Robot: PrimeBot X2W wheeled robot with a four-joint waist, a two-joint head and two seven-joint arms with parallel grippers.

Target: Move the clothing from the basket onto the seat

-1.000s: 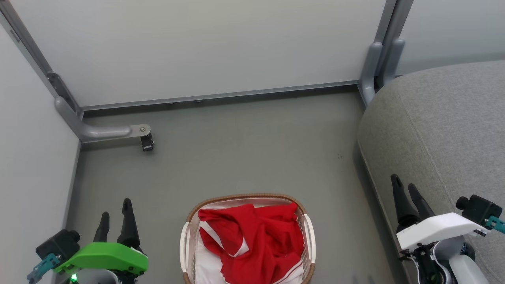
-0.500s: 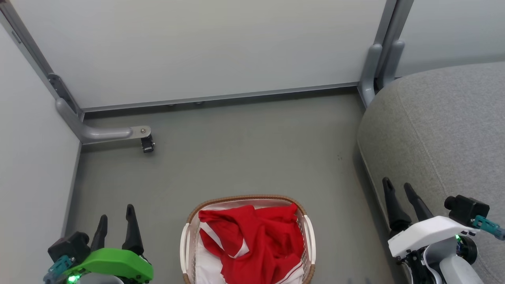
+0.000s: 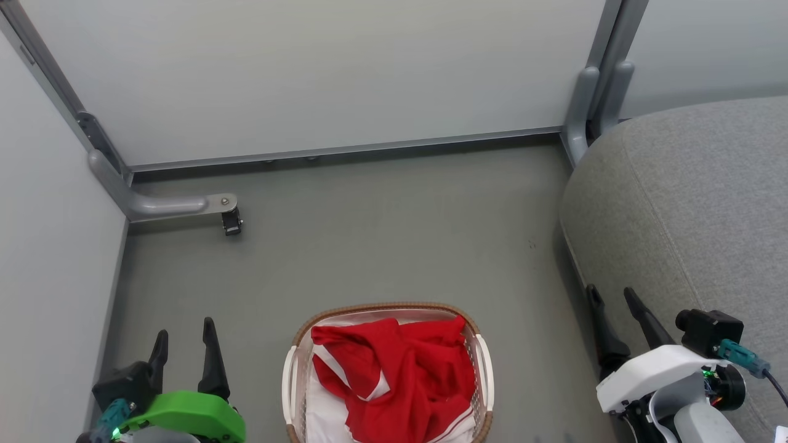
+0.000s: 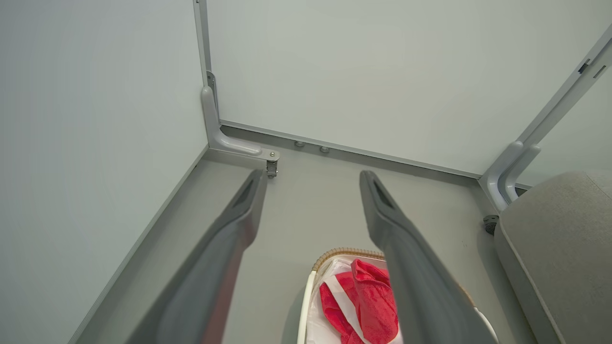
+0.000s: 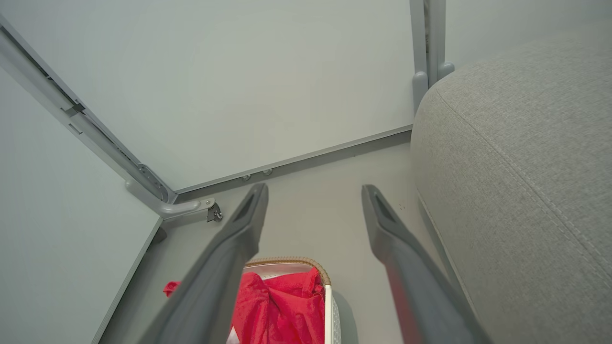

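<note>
The basket (image 3: 385,306) sits on the grey floor (image 3: 381,234), low in the head view, between the two grippers. It has a brown woven rim and white handles (image 3: 287,384) on its sides. Inside it lies the clothing (image 3: 400,375), a red top with white stripes. It is all bunched up and covers most of the inside. Under the red cloth is a plain white sheet (image 3: 320,415) that peeks out on the left side and at the near end of the basket. The seat (image 3: 695,209) is big, grey and soft. It stands to the right of the basket, with a strip of floor between them. The left gripper (image 3: 184,329), with its green cover, is off to the left of the basket and does not touch it. Its two dark fingers stand wide apart with only air between them. The right gripper (image 3: 611,289), with its white cover, is by the near edge of the seat. Its fingers stand wide apart too, and they hold no cloth. Pale wall panels (image 3: 308,74) stand behind the floor, and a small wheel (image 3: 232,223) sits by the left one.
</note>
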